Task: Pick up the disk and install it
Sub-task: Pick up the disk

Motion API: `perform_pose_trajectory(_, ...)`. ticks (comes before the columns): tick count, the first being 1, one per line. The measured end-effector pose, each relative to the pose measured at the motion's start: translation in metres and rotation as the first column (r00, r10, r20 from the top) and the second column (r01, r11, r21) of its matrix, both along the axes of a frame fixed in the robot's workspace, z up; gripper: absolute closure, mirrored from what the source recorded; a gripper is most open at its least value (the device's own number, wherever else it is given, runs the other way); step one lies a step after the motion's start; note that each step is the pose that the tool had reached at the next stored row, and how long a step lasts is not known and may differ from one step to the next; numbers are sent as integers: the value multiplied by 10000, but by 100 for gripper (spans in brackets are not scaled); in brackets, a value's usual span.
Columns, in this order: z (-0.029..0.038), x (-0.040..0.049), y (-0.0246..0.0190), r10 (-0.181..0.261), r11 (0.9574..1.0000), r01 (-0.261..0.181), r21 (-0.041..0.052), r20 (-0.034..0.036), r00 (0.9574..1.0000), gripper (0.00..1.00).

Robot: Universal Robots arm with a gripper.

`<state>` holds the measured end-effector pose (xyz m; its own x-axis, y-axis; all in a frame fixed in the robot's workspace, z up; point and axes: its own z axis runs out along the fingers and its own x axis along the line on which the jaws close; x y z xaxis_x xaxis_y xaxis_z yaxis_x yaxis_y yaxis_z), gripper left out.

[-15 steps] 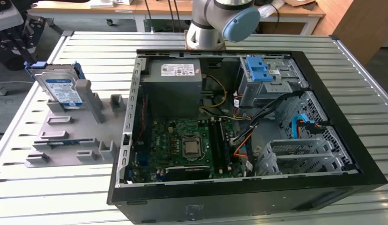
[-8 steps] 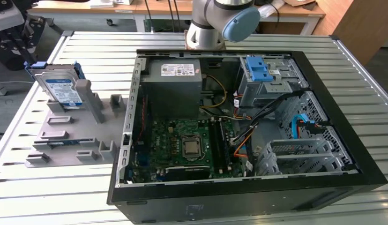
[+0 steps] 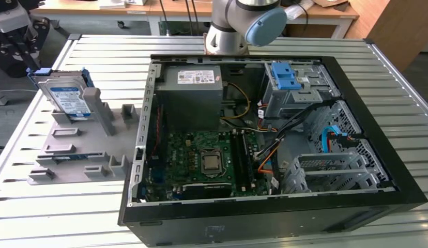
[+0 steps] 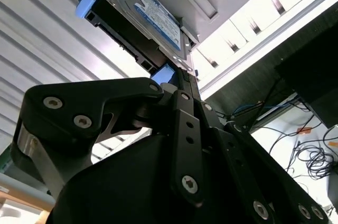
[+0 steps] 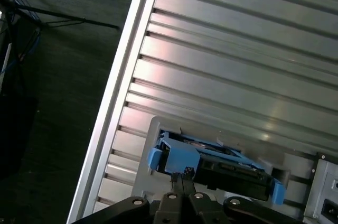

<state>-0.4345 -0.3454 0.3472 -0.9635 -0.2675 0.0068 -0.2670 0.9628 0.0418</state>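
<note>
We see the disk (image 3: 67, 98) standing on edge in a grey holder (image 3: 83, 150), label facing out in the exterior view. In both wrist views the disk (image 4: 153, 20) (image 5: 211, 163) lies just ahead of the gripper (image 4: 185, 76) (image 5: 182, 175), with the blue carrier's near corner right at the fingertips. We cannot tell whether they touch it. The fingers (image 5: 178, 183) are drawn together, and we see nothing between them. Past the disk from the gripper runs the slatted metal table (image 5: 237, 49), which bears the holder. Well away from the gripper, the open computer case (image 3: 200, 217) lies on that table, with a grey power-supply box (image 3: 193, 85) and a blue latch (image 3: 286, 77) inside.
</note>
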Motion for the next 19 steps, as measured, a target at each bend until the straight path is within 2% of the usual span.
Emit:
perform_pose_trajectory(9, 0, 0, 0, 818, 9967, -818, 0, -1, 9967, 89)
perform_pose_trajectory(19, 0, 0, 0, 1431, 9897, -1431, 1, 0, 9897, 89)
